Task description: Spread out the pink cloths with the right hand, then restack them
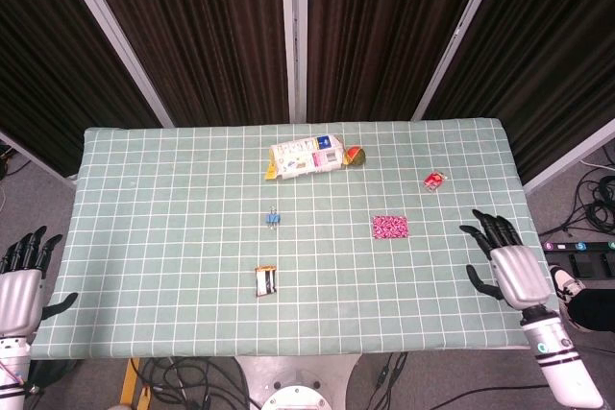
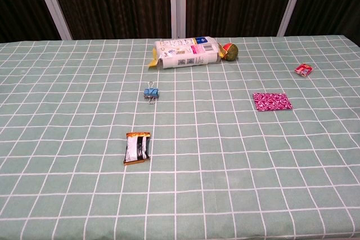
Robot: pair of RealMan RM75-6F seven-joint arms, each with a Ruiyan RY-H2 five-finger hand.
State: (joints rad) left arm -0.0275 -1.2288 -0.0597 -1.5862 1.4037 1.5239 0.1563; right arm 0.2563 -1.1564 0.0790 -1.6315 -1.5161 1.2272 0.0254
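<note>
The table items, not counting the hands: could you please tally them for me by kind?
Pink cloths, one flat stack: 1
Carton lying on its side: 1
Round green and red thing: 1
Small red packet: 1
Blue binder clip: 1
Dark snack packet: 1
Total: 6

The pink cloths (image 1: 390, 228) (image 2: 272, 101), patterned pink and white, lie flat as one small, neatly squared rectangular stack on the desk (image 1: 154, 237), well apart from the small red packet (image 1: 435, 180).
</note>
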